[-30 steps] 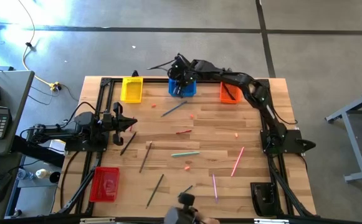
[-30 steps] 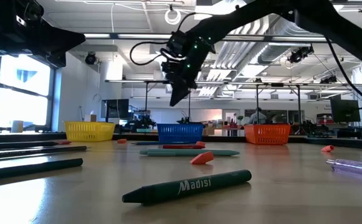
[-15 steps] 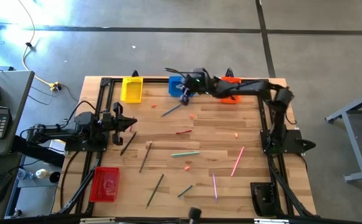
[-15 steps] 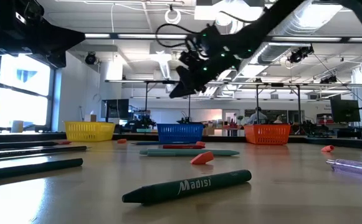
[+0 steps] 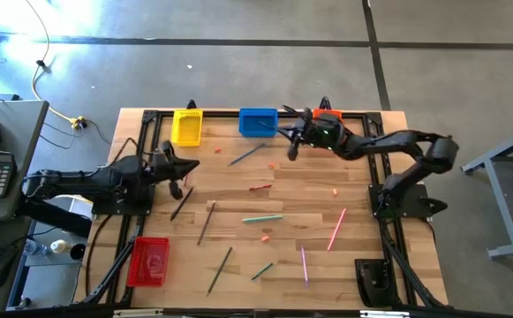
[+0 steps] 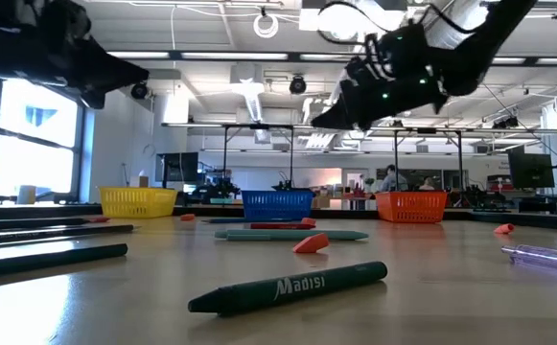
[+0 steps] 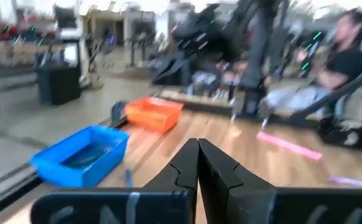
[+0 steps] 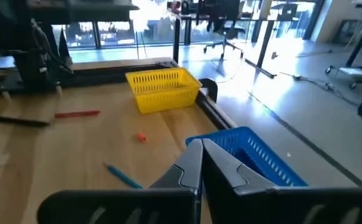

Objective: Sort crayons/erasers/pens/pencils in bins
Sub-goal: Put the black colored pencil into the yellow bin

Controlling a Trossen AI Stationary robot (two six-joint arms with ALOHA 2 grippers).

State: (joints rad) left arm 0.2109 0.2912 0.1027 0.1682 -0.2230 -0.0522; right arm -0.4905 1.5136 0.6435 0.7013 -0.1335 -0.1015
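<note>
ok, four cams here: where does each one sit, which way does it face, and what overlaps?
High: overhead, straight down on table; both arms show, left tool, right tool.
Low: table height, level toward bins; green crayon up front, right arm overhead.
Left wrist: behind its shut fingers, facing blue bin and orange bin.
Right wrist: behind its shut fingers, facing yellow bin.
Shared: blue bin shows in all four.

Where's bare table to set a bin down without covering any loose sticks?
Free: the wood right of the long pink pen, toward the right arm's base, and the front strip between the red bin and the dark pencil. Crowded: mid-table around the teal stick and the red stick.
</note>
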